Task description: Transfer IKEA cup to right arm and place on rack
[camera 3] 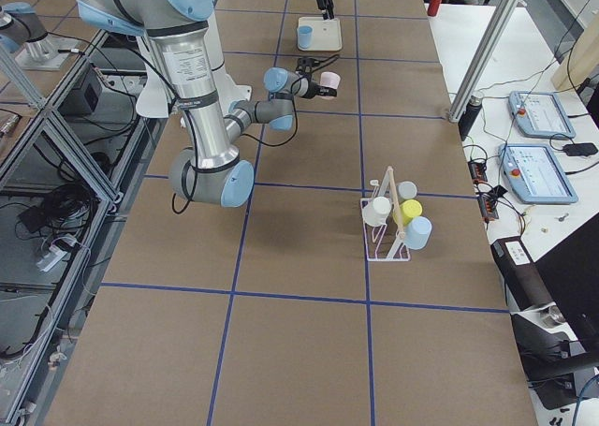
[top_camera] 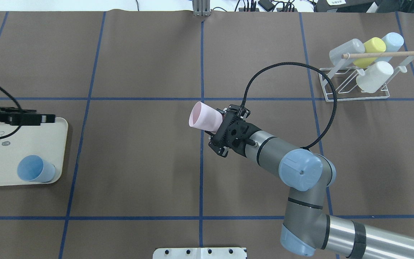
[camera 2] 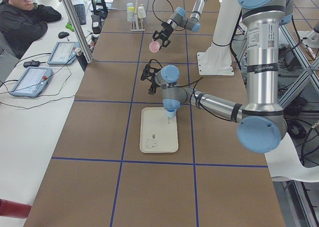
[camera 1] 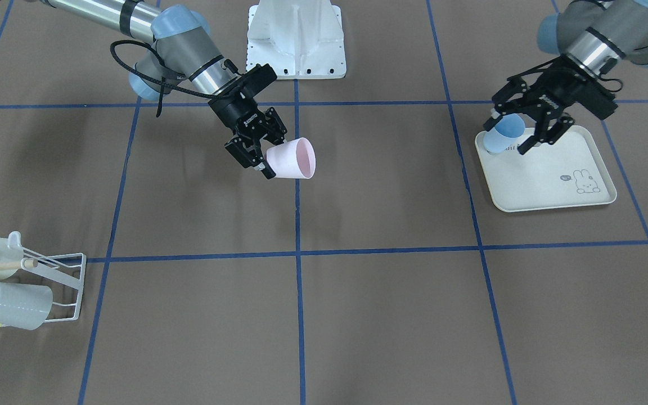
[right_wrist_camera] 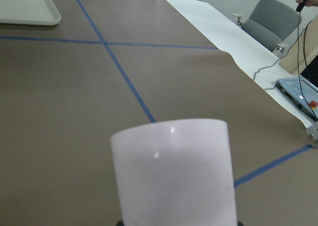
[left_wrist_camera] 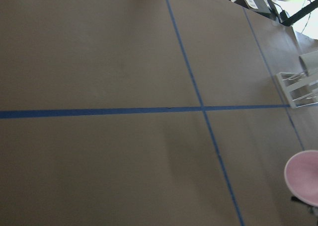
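Note:
My right gripper (camera 1: 274,155) is shut on the base of a pink IKEA cup (camera 1: 296,159), held on its side above the middle of the table, mouth away from the wrist. From overhead the cup (top_camera: 204,117) points left from the right gripper (top_camera: 217,123). In the right wrist view the cup (right_wrist_camera: 174,171) fills the lower middle. The white wire rack (top_camera: 354,84) with its wooden rod stands at the far right, apart from the cup. My left gripper (camera 1: 508,134) hangs open over the cream tray (camera 1: 549,180), holding nothing.
A blue cup (top_camera: 35,168) stands on the tray (top_camera: 54,144) below the left gripper. Several cups hang on the rack (camera 1: 59,281): grey, yellow, light blue, white. The robot's white base (camera 1: 296,39) is at the table's edge. A person sits at a side desk (camera 2: 22,17).

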Controlling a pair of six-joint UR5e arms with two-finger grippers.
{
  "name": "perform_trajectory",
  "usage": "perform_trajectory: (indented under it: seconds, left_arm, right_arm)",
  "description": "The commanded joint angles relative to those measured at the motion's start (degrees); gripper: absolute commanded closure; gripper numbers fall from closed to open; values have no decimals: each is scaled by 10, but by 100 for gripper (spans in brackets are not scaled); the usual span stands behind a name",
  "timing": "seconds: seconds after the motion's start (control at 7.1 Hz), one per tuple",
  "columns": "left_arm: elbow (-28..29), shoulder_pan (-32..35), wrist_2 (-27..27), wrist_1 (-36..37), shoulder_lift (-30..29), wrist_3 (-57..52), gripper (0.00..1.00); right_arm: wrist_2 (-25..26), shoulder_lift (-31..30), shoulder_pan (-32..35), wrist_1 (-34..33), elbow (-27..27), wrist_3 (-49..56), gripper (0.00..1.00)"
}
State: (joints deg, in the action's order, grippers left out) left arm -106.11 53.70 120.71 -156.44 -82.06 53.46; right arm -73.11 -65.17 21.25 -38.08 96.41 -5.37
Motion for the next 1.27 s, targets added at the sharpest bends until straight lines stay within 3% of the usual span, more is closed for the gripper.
perform_trajectory:
  seconds: [0.0,0.28,0.56,0.7,0.84,1.13]
  left_arm:
    - [13,101,46,2,72,-181,0]
    - [58,154,58,2,84,-302,0]
    - [100,205,63,3,85,-400,0]
    - [104,216,92,2,86,-404,0]
    - [104,217,100,1,88,-404,0]
    - [103,219,100,-4,96,-404,0]
  right_arm:
    - [2,-2,33,-253,105,35,100]
    - [5,-3,74,-494,207,118,100]
    - [21,-3,122,-671,266,238,100]
    - [23,2,153,-757,285,317,100]
    - [24,0,181,-820,291,383,100]
    - [117,-13,189,-896,284,470,100]
